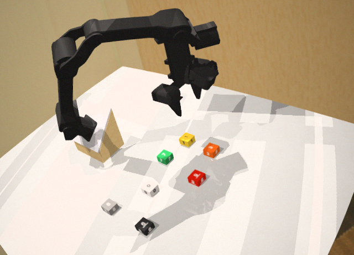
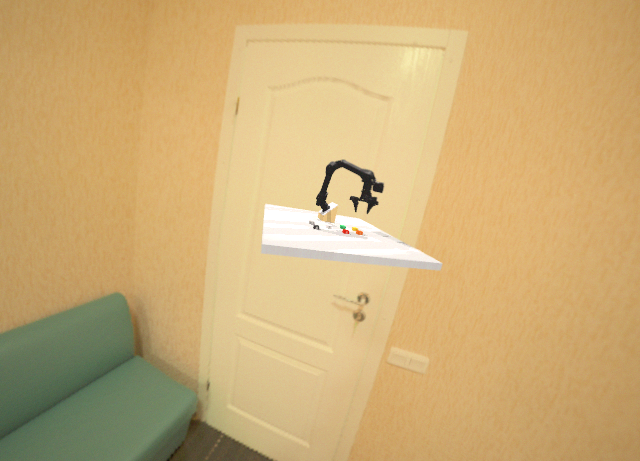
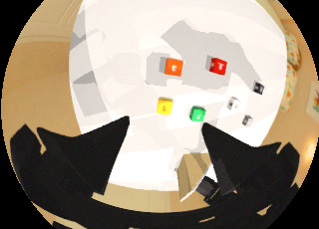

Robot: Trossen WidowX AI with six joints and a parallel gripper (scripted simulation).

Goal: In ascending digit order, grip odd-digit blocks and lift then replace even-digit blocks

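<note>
My gripper [image 1: 188,107] [image 2: 361,211] [image 3: 166,123] is open and empty, high above the table near the yellow block. The yellow block [image 1: 187,139] [image 3: 164,107] shows 1. The orange block [image 1: 211,150] [image 3: 173,67] shows 3. The green block [image 1: 165,157] [image 3: 197,114] shows 7. The white block [image 1: 150,188] [image 3: 233,104] shows 0. The red block [image 1: 196,178] [image 3: 218,66], black block [image 1: 145,226] [image 3: 258,88] and grey block [image 1: 110,207] [image 3: 247,120] carry digits too unclear to read surely. All the blocks rest apart on the table.
The white table [image 1: 274,189] [image 2: 310,244] carries shadows of the arm. A wooden wedge-shaped stand [image 1: 112,138] [image 3: 191,171] is at the arm's base, left of the green block in the top view.
</note>
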